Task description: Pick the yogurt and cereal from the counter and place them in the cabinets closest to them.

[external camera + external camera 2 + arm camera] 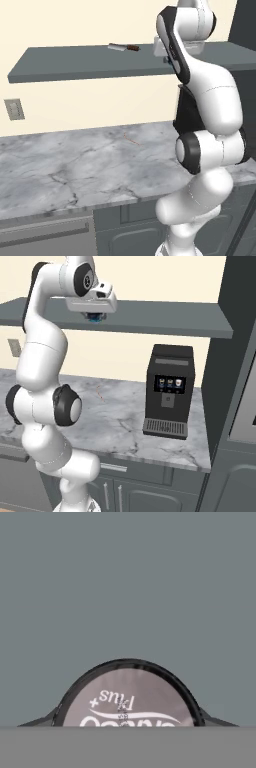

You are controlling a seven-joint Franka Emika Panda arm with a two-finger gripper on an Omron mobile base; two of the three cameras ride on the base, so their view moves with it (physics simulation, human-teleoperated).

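The small round dark-rimmed yogurt cup with a pale printed lid (127,699) sits clamped between the jaws of the white arm's two-finger gripper (94,316), just above the front edge of the long flat grey-blue shelf slab (165,318). Placing looks under way; next, lower it, then release

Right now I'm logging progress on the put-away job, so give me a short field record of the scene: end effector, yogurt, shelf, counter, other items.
end effector: raised over the wall shelf, closed on the yogurt
yogurt: round dark-rimmed cup with a pale printed lid, between the fingers, over the shelf surface
shelf: long dark grey-blue slab; a knife lies on it to the left of the hand
counter: marble, holds a black coffee machine
cereal: not visible
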